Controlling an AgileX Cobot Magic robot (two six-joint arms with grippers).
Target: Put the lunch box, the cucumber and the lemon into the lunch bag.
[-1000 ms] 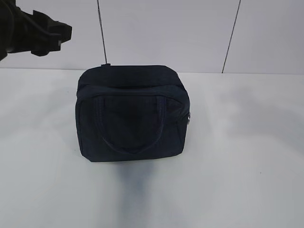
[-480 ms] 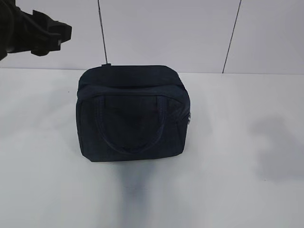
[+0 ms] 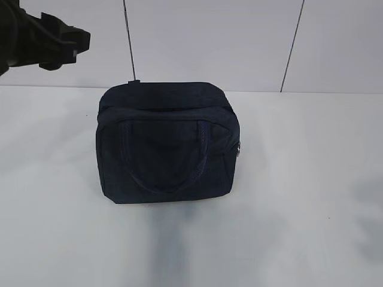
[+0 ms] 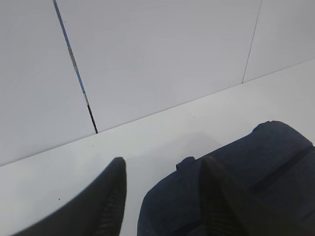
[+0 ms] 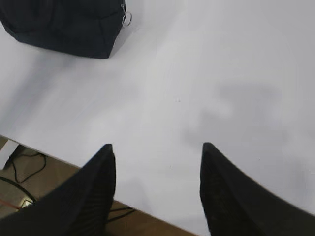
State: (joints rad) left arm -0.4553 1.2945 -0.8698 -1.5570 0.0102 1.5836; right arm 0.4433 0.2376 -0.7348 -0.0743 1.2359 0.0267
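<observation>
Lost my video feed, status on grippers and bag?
Left gripper open, empty, up and to the left of lunch bag. Right gripper open, empty, over bare table. Bag looks closed. Nothing in the way.

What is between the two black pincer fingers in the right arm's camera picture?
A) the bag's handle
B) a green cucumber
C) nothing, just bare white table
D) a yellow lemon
C: in the right wrist view, the right pincer stands open with only the white table showing in the gap, and the lunch bag sits far off in the top left corner.
</observation>
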